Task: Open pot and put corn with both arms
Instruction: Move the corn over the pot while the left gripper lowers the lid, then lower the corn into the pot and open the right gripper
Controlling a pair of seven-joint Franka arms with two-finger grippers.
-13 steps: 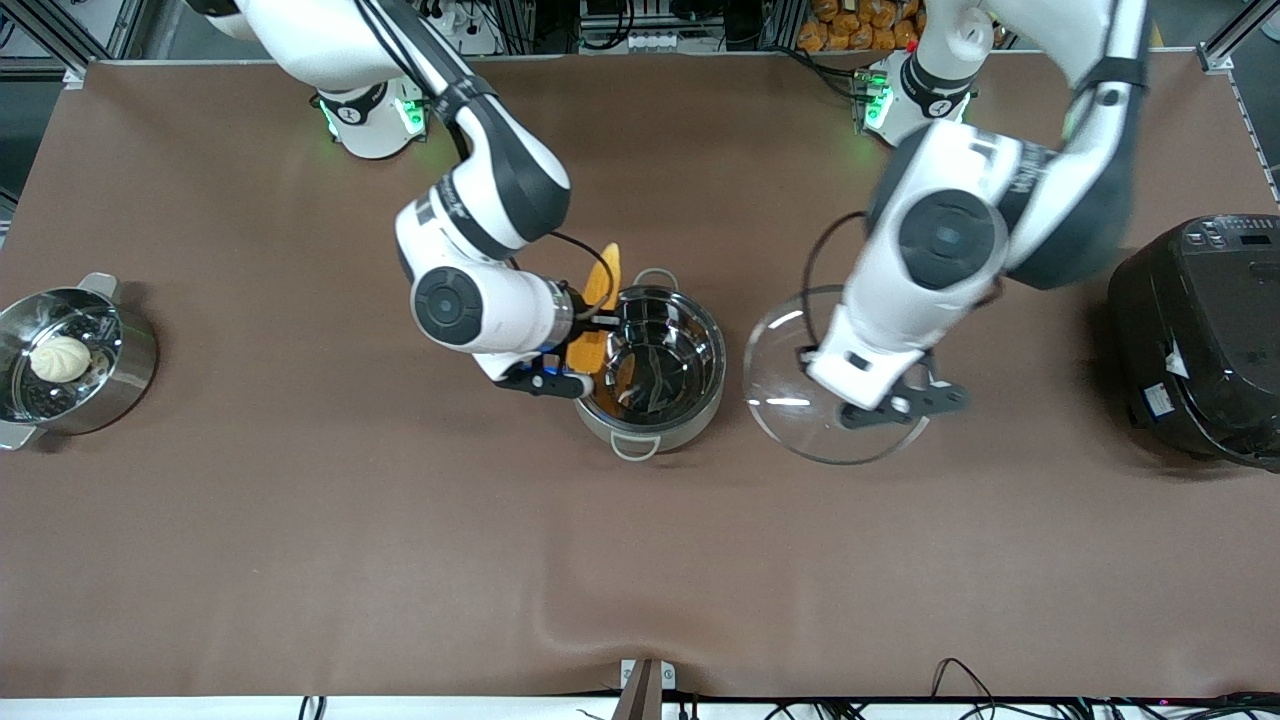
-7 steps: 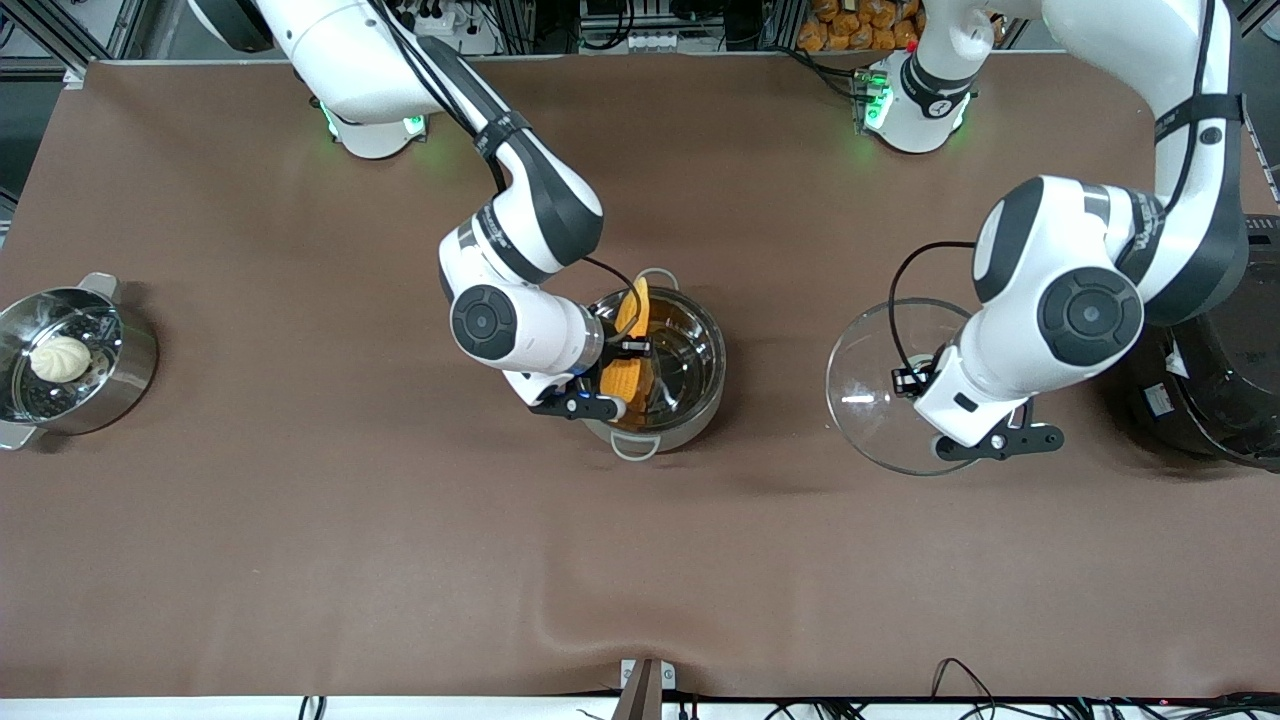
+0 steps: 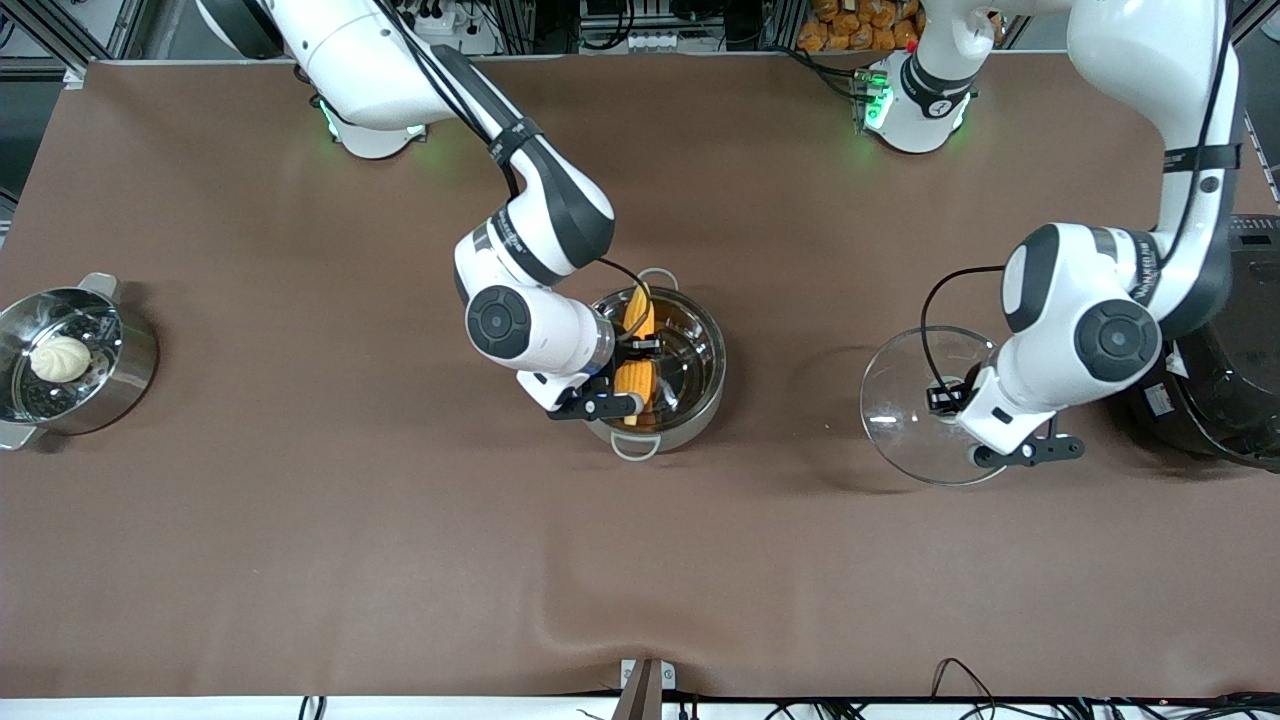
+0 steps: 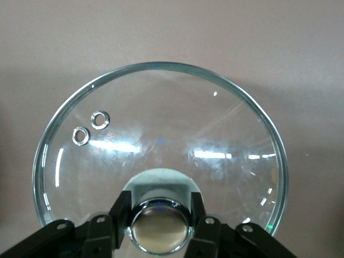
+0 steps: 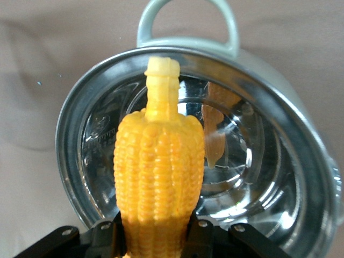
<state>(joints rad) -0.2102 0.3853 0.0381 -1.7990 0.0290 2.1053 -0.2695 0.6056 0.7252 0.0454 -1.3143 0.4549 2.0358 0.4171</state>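
The shiny steel pot (image 3: 690,380) stands open at the table's middle, and it also shows in the right wrist view (image 5: 258,177). My right gripper (image 3: 628,378) is shut on the yellow corn (image 3: 637,345) and holds it over the pot's mouth, stub end pointing toward a handle of the pot. My left gripper (image 3: 975,415) is shut on the shiny knob (image 4: 159,231) of the glass lid (image 3: 912,405), which it holds low over the table between the pot and the black cooker. The lid fills the left wrist view (image 4: 161,140).
A black rice cooker (image 3: 1215,340) stands at the left arm's end, close to the left arm's elbow. A steel steamer pot (image 3: 105,385) with a white bun (image 3: 60,357) sits at the right arm's end.
My left gripper carried the lid away from the pot toward the rice cooker. My right gripper moved the corn from beside the pot's rim to over its opening.
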